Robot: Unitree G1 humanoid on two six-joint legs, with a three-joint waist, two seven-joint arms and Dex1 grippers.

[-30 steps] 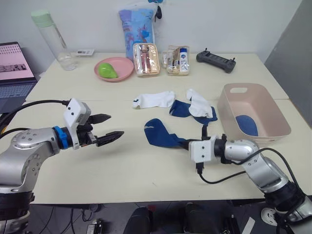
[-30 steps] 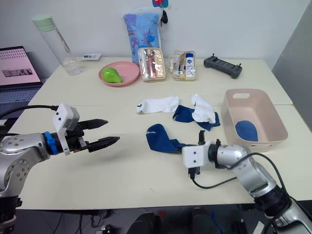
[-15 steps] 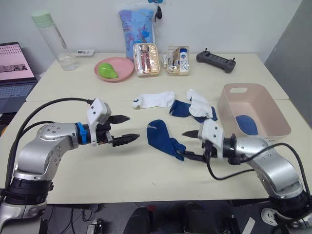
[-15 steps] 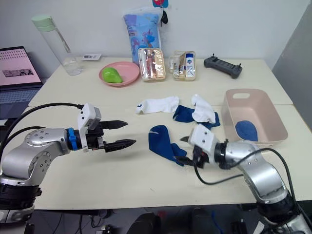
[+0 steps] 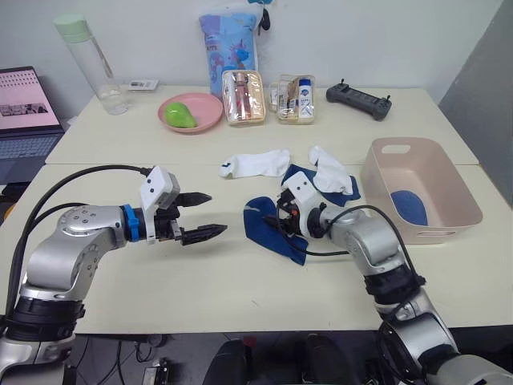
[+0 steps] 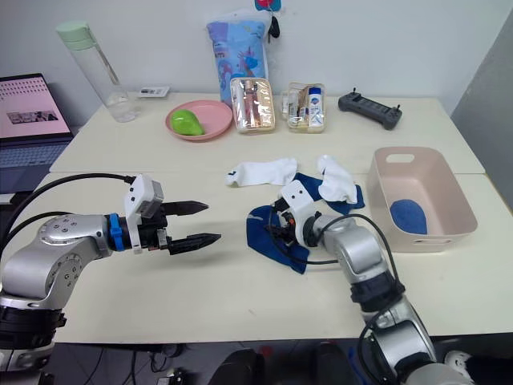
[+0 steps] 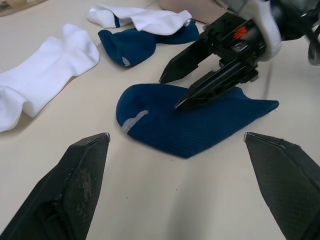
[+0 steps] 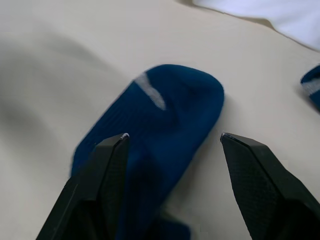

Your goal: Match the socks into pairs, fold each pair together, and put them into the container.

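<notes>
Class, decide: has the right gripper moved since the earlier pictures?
Yes. The right gripper has swung away from the container, over the blue sock.

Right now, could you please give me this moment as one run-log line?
right gripper: open over blue sock | left gripper: open, empty, beside it | container: one blue item inside

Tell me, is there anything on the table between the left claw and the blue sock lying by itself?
No. In the left eye view, just bare table lies between the left claw and the blue sock. The right claw is over the sock.
</notes>
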